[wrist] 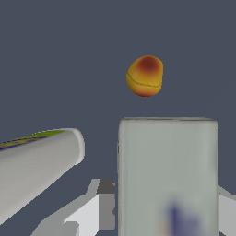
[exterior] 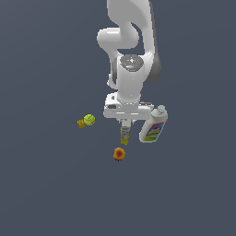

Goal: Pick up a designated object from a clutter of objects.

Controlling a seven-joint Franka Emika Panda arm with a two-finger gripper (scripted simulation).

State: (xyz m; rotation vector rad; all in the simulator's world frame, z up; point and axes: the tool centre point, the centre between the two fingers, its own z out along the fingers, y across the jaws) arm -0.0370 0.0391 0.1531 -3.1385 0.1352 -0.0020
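The slim bottle (exterior: 124, 134) sits just below centre of the exterior view, directly under the gripper (exterior: 125, 123), its long axis running up and down the frame with the yellow end lowest. In the wrist view its pale body (wrist: 168, 175) fills the lower right between the fingers (wrist: 99, 207). Whether the gripper clenches it or merely straddles it, I cannot tell; the jug (exterior: 154, 125) lies just right, the orange item (exterior: 119, 154) below.

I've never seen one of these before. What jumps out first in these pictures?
The big white robot arm dominates, reaching down over a plain dark floor with its gripper right at a slim yellow-white bottle. Beside it, on the exterior view's right, lies a wide white bottle with a colourful label. Bright small things stand out too: an orange round item just below the slim bottle, and a yellow-green ball off to the exterior view's left.
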